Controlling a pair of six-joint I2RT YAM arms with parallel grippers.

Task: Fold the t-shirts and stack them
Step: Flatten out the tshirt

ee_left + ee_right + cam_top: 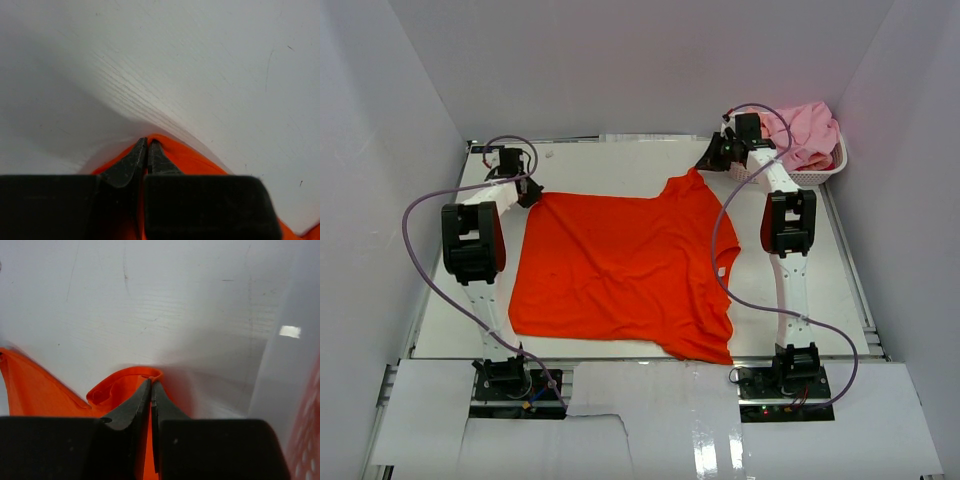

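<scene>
The task is at an early stage, as I judge it. One shirt lies spread on the desk, with no fold in it and no stack anywhere in view. At least one pink shirt sits heaped in the basket at 2 o'clock, so folding, stacking and the rest of the pile are all left to do.

The spread shirt is bright orange-red and fills the middle of the desk. It is mostly flat, with the collar toward 3 o'clock and a rumpled sleeve at 5 o'clock.

The left jaws are closed on its far corner at 10 o'clock. The right jaws are closed on a curled bit of its edge at 1 o'clock, drawing the cloth into a peak.
</scene>
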